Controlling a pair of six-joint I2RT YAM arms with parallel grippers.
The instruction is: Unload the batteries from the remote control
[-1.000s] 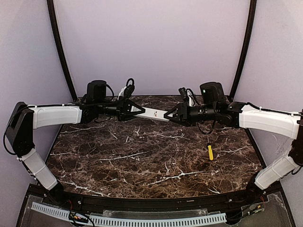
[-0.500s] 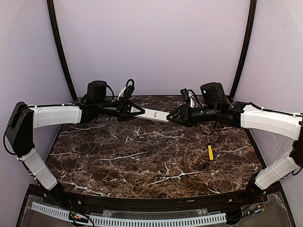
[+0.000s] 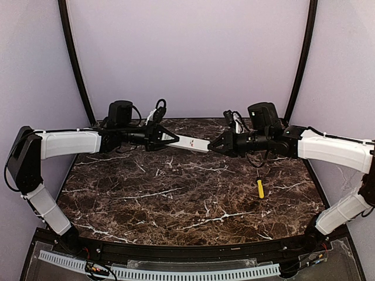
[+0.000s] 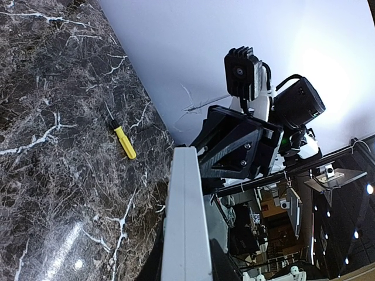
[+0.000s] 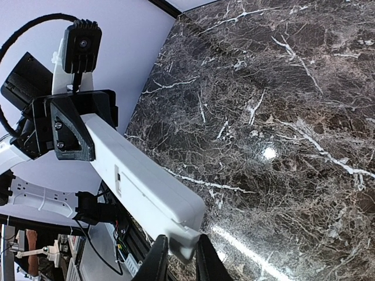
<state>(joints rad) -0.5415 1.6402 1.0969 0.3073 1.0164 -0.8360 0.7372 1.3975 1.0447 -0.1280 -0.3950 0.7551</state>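
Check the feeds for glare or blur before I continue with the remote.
Top external: evenly lit, sharp. Left wrist: hotspot washes out the wall, faint sheen on the table. Right wrist: lamp glint on the table beyond the remote control, otherwise sharp.

White-shelled arms (image 3: 67,143), black joints (image 3: 120,111), looped cables (image 3: 159,104) — screw-studded black triangular claws (image 3: 176,139).

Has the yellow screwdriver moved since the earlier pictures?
No. The screwdriver lies at the same spot on the table, against the same white marble veins.
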